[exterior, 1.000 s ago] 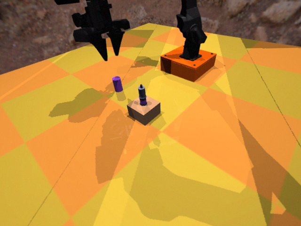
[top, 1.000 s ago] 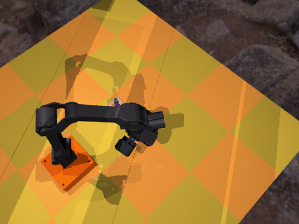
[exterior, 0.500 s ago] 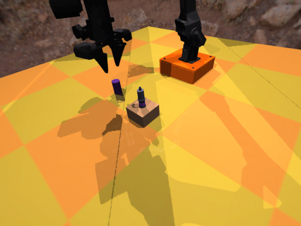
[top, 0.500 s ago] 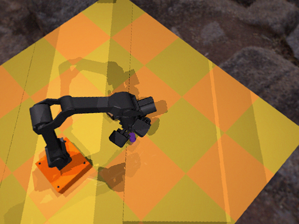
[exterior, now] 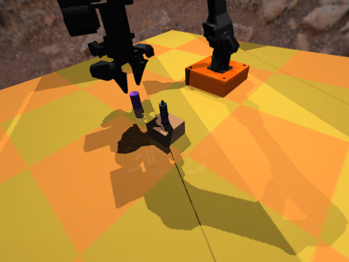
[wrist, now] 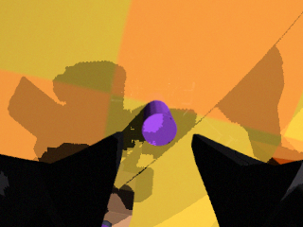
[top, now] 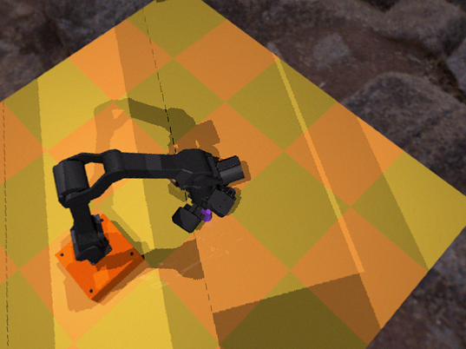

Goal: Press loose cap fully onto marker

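Note:
The purple cap (top: 206,214) (exterior: 136,100) (wrist: 158,125) stands upright and loose on the table. My gripper (exterior: 130,85) (wrist: 158,139) is open and hangs just above the cap, its fingertips a little over the cap's top and to either side. Nothing is between the fingers. The dark marker (exterior: 163,112) stands upright in the brown holder block (exterior: 174,129), right of the cap. In the top view the arm hides the marker and block.
The arm's orange base (top: 102,266) (exterior: 217,76) stands on the checkered table behind the block. The table edge (top: 451,239) drops off to rocky ground.

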